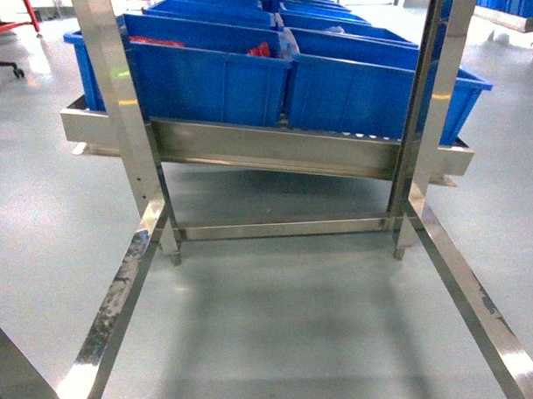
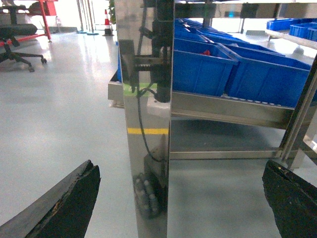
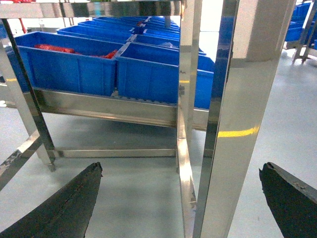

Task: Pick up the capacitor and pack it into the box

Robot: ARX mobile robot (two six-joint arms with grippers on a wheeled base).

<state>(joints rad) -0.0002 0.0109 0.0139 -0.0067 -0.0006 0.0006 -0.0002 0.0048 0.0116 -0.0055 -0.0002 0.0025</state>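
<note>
Nothing is packed yet; both grippers, left (image 2: 181, 198) and right (image 3: 181, 198), hang wide apart and hold nothing near the blue bins (image 1: 210, 79); no pink box shows.

Glossy grey floor (image 1: 279, 322), steel rack frame (image 1: 274, 151), blue bins (image 1: 210, 79), office chair (image 2: 17, 42)

Blue bins (image 1: 210, 79) sit in rows on a steel rack (image 1: 274, 151); the nearest left one holds something red, perhaps parts (image 1: 259, 50).

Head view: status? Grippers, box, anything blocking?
Left gripper and right gripper: jaws open, empty. Box, capacitor not in view. Steel rack posts stand between robot and blue bins.
</note>
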